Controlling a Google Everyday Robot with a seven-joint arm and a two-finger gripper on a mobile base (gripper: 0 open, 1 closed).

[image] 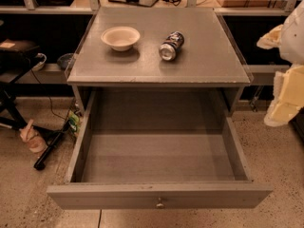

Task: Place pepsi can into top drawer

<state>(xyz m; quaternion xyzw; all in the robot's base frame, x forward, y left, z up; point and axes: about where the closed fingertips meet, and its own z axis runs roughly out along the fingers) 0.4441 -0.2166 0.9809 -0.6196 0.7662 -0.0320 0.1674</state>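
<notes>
pickup not yet begun: small dark blue metal pepsi can point(171, 45) lies sideways on the grey worktop point(204, 68) at 12 o'clock; wide shallow grey top drawer point(156, 197) stands open at 6. pale tool point(285, 96) hangs at 3, fully open; grasp and carry remain

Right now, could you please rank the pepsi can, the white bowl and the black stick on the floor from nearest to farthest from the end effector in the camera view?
The end effector hangs at the right edge of the view.
1. pepsi can, lying on its side, right of centre on the cabinet top.
2. white bowl, left of the can.
3. black stick, down at far left.
</notes>
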